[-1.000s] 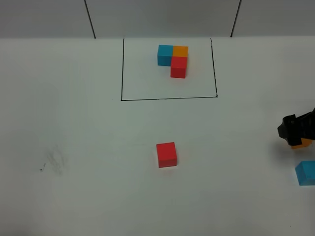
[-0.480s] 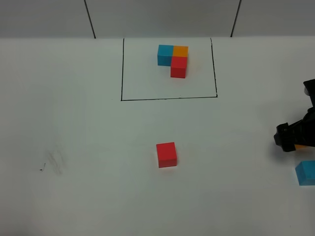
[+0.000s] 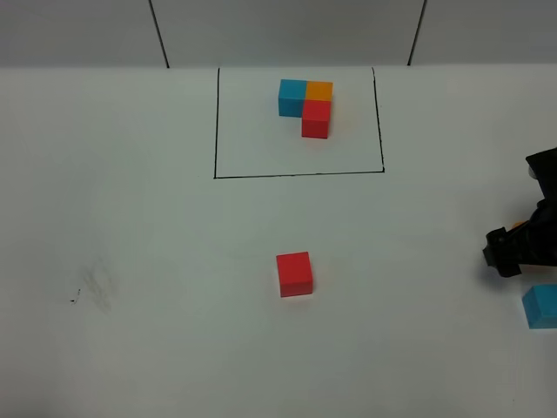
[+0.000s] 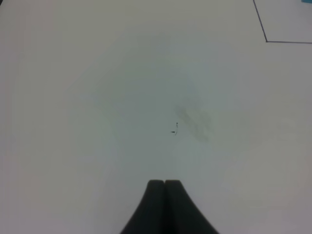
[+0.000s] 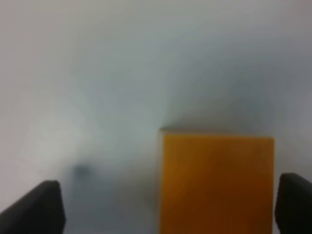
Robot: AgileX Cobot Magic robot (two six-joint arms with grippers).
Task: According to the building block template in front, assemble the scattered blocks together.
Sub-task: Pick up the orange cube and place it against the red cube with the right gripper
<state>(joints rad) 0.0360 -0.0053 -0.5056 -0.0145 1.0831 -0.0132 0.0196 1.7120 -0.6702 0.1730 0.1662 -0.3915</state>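
**Clerk:** Entry one, right tool?

**Arm:** My right tool [image 5: 168,204] is hanging released, low over the bench [image 3: 130,226] near its right edge. The orange block [image 5: 217,183] is sitting between my fingers [image 5: 41,207], off-centre and crowding one of them, with its sides looking square to both. I am gripping nothing yet.

**Clerk:** Entry two, left tool?

**Arm:** My left tool [image 4: 165,187] is hanging clenched on nothing, well apart from every block.

**Clerk:** Other stock?

**Arm:** The red block [image 3: 295,273] is lying mid-bench and the blue block [image 3: 541,305] just beside my right tool. The template [image 3: 306,106] is sitting inside its black rectangle [image 3: 215,131].

**Clerk:** Coming move?

**Arm:** I am judging that closing on orange comes next. The right arm is the nearer one.
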